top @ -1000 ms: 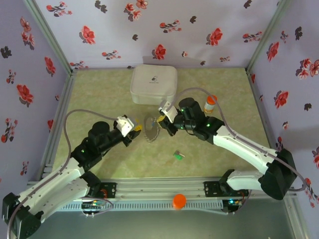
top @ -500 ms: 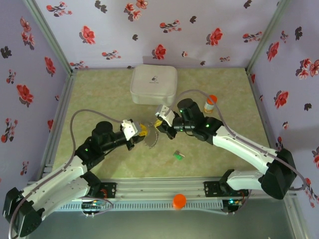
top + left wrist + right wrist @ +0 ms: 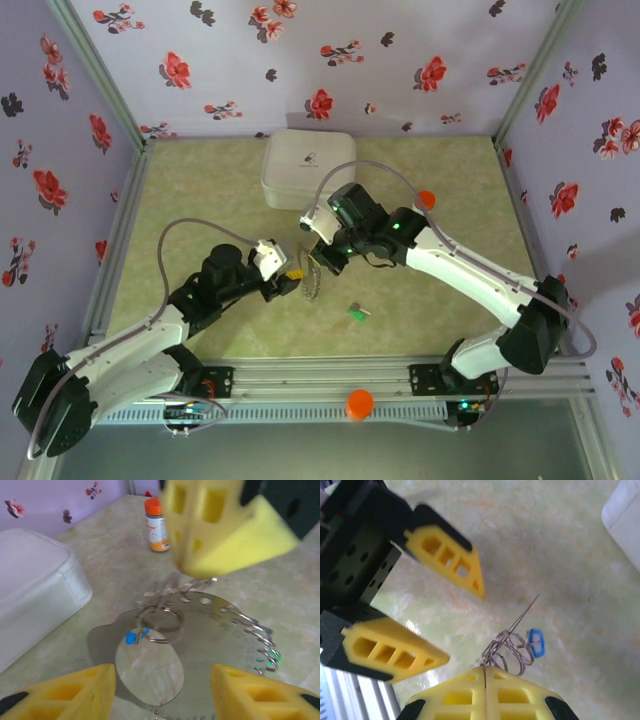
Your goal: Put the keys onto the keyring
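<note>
Right gripper (image 3: 485, 672): its jaws are pressing together on the thin wire of the keyring (image 3: 220, 630); in the top view the right gripper (image 3: 320, 255) is reaching in over the middle of the table (image 3: 200, 200).
Left gripper (image 3: 162, 675): its jaws are standing spread, with nothing between the yellow fingers (image 3: 70, 690); in the top view the left gripper (image 3: 293, 275) is facing the keyring from the left, just beside it.
Keyring: it is hanging from the right gripper's fingertips, above the table and between the two grippers; in the top view the keyring (image 3: 312, 275) is showing edge-on as a thin dark sliver.
Blue key (image 3: 536, 642): its blue head is showing just beside the wire coils under the right gripper; from the left wrist the blue key (image 3: 131, 637) is lying close to a small ring (image 3: 160, 625). Whether it is threaded on cannot be told.
Green key (image 3: 357, 313): it is lying on the table, apart from the keyring, towards the near edge.
White case (image 3: 308, 168): it is sitting at the far side of the table.
Orange-capped bottle (image 3: 157, 525): it is standing upright beyond the keyring.
</note>
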You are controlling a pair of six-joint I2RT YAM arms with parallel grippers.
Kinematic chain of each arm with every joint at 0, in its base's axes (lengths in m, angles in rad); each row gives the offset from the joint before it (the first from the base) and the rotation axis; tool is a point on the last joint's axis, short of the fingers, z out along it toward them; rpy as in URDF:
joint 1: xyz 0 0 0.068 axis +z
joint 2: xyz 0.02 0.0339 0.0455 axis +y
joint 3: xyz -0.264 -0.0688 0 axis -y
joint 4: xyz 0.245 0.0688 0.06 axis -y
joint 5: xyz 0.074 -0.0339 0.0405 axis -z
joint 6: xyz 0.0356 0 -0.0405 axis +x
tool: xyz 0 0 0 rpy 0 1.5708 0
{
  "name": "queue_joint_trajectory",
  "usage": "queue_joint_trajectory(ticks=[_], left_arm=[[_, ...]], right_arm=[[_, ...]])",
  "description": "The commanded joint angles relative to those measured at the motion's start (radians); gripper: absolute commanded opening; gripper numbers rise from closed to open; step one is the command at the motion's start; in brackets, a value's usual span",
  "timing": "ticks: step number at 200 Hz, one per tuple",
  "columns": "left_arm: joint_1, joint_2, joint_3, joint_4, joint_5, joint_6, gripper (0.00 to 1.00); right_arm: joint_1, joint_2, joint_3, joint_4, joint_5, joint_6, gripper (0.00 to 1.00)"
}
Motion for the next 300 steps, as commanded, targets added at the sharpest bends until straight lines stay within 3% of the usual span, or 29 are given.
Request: queue_joint_trajectory(ticks=[1, 27, 70, 100, 141, 206, 223, 247, 270, 300], left_arm=[[-0.014, 0.009, -0.014, 0.084, -0.074, 0.027, 0.58], [-0.021, 0.021, -0.021, 0.119, -0.084, 0.034, 0.63], [-0.025, 0.046, -0.042, 0.171, 0.027, 0.043, 0.73], [-0.026, 0.061, -0.042, 0.173, 0.037, 0.063, 0.74], [-0.025, 0.06, -0.048, 0.244, -0.08, 0.062, 0.71], [-0.025, 0.038, -0.078, 0.378, -0.391, 0.109, 0.67], [-0.025, 0.029, -0.075, 0.354, -0.421, 0.124, 0.66], [-0.024, -0.007, -0.066, 0.253, -0.375, 0.135, 0.65], [-0.016, -0.068, -0.037, 0.098, -0.238, 0.13, 0.61], [-0.01, -0.119, -0.029, 0.025, -0.021, 0.053, 0.49]], right_arm=[[0.001, -0.013, 0.022, -0.072, -0.027, 0.077, 0.0], [0.002, -0.021, 0.025, -0.059, -0.077, 0.084, 0.0], [0.002, 0.024, 0.089, -0.126, -0.103, 0.089, 0.0], [0.002, 0.034, 0.102, -0.142, -0.126, 0.09, 0.0], [0.002, 0.04, 0.092, -0.141, -0.162, 0.088, 0.0], [0.001, 0.038, 0.067, -0.159, -0.165, 0.062, 0.0], [-0.005, 0.028, 0.048, -0.141, -0.15, 0.046, 0.0], [-0.028, 0.004, 0.006, -0.093, -0.144, -0.015, 0.0], [-0.031, -0.022, -0.041, -0.029, -0.13, -0.126, 0.0], [-0.032, -0.052, -0.107, 0.089, -0.156, -0.203, 0.0]])
